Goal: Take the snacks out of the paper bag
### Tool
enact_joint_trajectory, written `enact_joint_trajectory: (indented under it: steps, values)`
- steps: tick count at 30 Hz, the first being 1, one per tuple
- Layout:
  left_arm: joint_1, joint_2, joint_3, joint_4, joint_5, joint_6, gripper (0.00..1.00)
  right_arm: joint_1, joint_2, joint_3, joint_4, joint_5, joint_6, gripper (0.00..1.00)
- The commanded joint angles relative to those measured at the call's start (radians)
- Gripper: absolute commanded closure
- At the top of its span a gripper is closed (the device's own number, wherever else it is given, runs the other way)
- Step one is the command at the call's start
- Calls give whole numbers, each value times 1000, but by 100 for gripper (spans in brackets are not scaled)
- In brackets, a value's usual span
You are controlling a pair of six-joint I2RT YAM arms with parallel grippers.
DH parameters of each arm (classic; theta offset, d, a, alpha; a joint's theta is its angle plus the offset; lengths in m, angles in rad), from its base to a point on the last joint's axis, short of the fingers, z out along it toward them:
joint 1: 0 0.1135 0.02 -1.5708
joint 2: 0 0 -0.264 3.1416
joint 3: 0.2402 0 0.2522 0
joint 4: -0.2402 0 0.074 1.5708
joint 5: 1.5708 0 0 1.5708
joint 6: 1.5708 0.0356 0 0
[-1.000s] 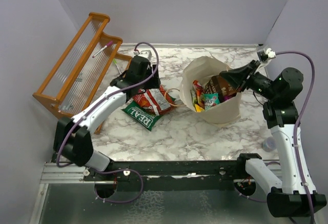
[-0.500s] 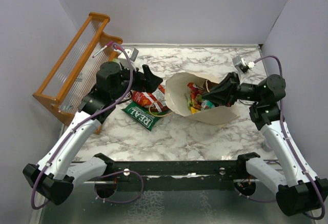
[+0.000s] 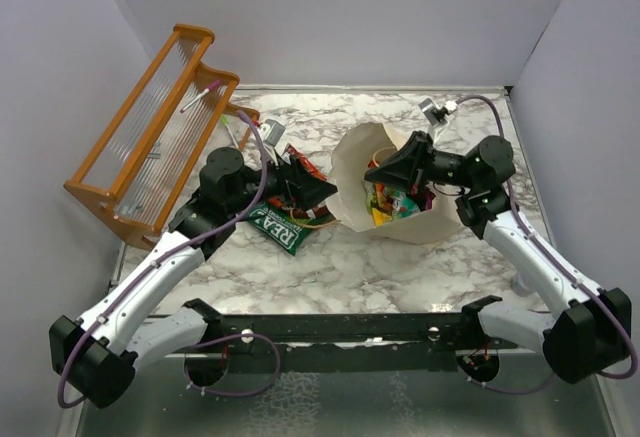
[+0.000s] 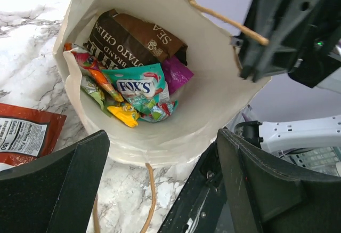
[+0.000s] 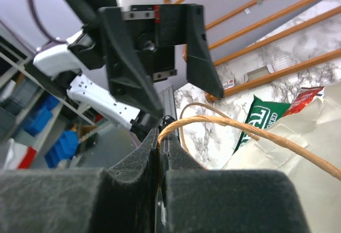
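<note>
Right wrist view shows your right gripper [image 5: 160, 137] pinched tight on the cord handle [image 5: 234, 125] of the paper bag [image 3: 430, 225]; your left gripper [image 3: 312, 190] gapes wide at its tilted mouth, snacks [image 4: 136, 89] lying inside it.

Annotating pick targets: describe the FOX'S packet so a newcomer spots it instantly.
Look into the open beige paper bag. Inside, the FOX'S packet lies between the big brown chip bag and a small yellow packet. It alone is teal with dark-blue lettering.

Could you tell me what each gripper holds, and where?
The right gripper pinches the cord handle of the paper bag; the left gripper holds nothing.
</note>
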Motion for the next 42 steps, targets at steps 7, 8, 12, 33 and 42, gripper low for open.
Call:
enact_joint_trajectory:
  steps: [7, 8, 12, 33, 42]
  values:
    - [-3, -116, -33, -71, -47, 87, 14, 177, 170, 100, 40, 177, 62, 98]
    - [-3, -124, -36, -83, -62, 98, 14, 191, 181, 111, 35, 185, 57, 98]
    - [-4, -152, -55, -132, -128, 123, 14, 234, 221, 134, 39, 193, 55, 98]
    - [-5, -112, -108, -139, -198, 102, 14, 237, -52, 231, -813, 197, -633, 98]
    - [-6, -113, -171, -40, -104, 34, 14, 237, -267, 187, -902, 354, -695, 99]
